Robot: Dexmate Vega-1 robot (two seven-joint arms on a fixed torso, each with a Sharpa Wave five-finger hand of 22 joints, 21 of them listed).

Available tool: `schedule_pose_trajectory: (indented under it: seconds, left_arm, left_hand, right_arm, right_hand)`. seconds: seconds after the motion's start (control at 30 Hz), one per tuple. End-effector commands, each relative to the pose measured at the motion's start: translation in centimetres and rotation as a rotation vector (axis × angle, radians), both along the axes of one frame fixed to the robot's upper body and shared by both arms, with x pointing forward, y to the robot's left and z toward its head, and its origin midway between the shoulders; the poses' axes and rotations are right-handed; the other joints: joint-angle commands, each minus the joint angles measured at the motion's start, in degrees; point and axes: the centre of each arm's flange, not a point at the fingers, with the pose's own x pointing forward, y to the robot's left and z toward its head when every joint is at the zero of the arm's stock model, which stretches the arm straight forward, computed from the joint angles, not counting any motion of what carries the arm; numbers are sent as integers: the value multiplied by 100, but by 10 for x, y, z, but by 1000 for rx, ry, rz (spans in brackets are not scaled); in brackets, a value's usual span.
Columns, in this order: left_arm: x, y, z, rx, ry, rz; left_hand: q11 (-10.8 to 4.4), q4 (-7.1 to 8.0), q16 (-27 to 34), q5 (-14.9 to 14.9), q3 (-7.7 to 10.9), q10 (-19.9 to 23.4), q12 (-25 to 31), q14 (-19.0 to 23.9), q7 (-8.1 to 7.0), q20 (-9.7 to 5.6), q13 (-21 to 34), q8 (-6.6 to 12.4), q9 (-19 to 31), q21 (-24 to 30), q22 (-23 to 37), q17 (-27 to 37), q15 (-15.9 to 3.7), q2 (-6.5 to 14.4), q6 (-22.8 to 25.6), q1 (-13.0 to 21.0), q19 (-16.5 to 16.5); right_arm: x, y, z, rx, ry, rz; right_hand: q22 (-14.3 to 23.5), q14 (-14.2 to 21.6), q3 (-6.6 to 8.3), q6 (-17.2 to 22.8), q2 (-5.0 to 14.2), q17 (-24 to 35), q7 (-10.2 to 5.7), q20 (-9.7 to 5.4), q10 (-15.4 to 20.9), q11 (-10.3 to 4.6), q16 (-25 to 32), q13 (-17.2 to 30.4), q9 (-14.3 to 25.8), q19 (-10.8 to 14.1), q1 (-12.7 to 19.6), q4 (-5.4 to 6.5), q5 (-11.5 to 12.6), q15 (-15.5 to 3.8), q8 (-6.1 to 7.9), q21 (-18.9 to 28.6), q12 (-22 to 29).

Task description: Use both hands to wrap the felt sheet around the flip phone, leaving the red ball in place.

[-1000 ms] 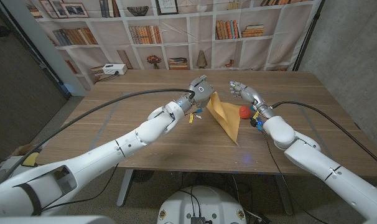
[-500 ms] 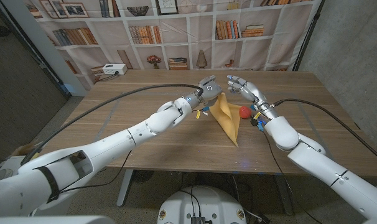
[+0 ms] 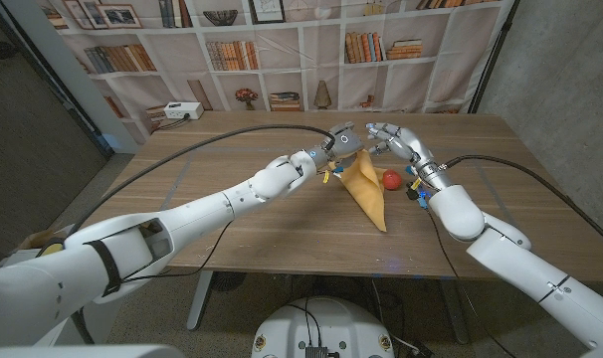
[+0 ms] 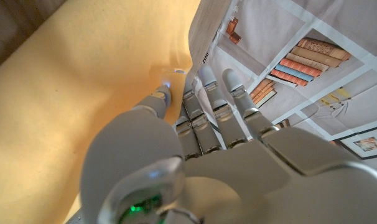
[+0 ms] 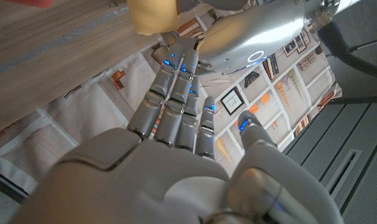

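My left robot hand (image 3: 343,139) was stretched far across the worktop (image 3: 232,219) and held the far corner of the yellow felt sheet (image 3: 367,185), lifting that end clear of the wood. In the left wrist view the thumb (image 4: 162,94) pressed against the yellow felt (image 4: 83,93) with the fingers (image 4: 207,106) laid straight along its edge, so the hand was pinched on the sheet. From that raised corner the felt ran toward me as a long, folded shape, narrowing to a point that rested on the worktop.

My right robot hand (image 3: 393,141) hovered just beside the left one, near the lifted corner. Its fingers (image 5: 176,93) were spread apart and held nothing; in the right wrist view they reached toward the left wrist housing (image 5: 257,31) and a small fold of felt (image 5: 152,15), and I could not tell whether any fingertip touched the sheet.

The red ball (image 3: 391,179) sat on the worktop just beside the right edge of the felt, between the sheet and my right forearm. The flip phone was hidden from me; I could not tell where under the felt it lay.

A white box (image 3: 182,110) stood at the far left of the worktop, well apart from everything else.
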Motion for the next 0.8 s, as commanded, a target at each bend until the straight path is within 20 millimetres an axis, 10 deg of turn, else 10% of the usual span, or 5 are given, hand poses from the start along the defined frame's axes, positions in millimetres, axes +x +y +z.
schedule_pose_trajectory:
  seconds: [0.03, 0.17, 0.43, 0.8]
  left_arm:
    - [14, -5, 1, 7, 62, 9]
    - [16, -4, 0, 13, 80, 18]
    - [19, -6, -3, 20, 89, 27]
    - [24, -13, -9, 31, 56, 22]
  left_hand:
    - [4, -78, -47, -24, 40, -1, -67, -4, -329, -16, -41, -47, 6, 62, -3, -19, -829, 9, 361, 77, 39]
    - [6, -86, -91, -37, 43, 10, -103, -36, -328, -12, -82, -68, 0, 75, -6, -49, -827, 1, 352, 62, 33]
    - [5, -96, -169, -55, 52, -7, -155, -79, -325, -2, -105, -105, -7, 94, -11, -126, -822, 4, 337, 36, 9]
    - [2, -121, -241, -69, 71, 14, -174, -97, -334, -16, -88, -127, -12, 122, -17, -215, -830, 15, 371, 22, 12]
  right_arm:
    - [12, -2, 4, -87, 157, -90]
    - [18, 0, 5, -139, 203, -148]
    - [27, -1, 3, -138, 234, -130]
    - [36, -1, 4, -179, 344, -116]
  right_hand:
    - [-34, -1071, 45, 505, 38, 67, 66, 375, -325, 73, -473, 14, 41, -690, 72, 8, -15, 255, 75, -336, -202]
    - [-43, -906, -58, 853, 36, 121, 39, 404, -36, 97, -380, 19, 40, -682, -97, 123, -28, 227, 135, -376, -102]
    - [-39, 346, -55, 538, 38, 23, 152, -80, 584, 162, -63, 13, 40, 155, -249, 175, -4, 85, -168, -158, -7]
    - [-31, 788, -239, 1367, -26, 22, 445, -129, 1008, 229, -38, -2, 57, 375, -668, 429, 2, 95, 53, -137, 7]
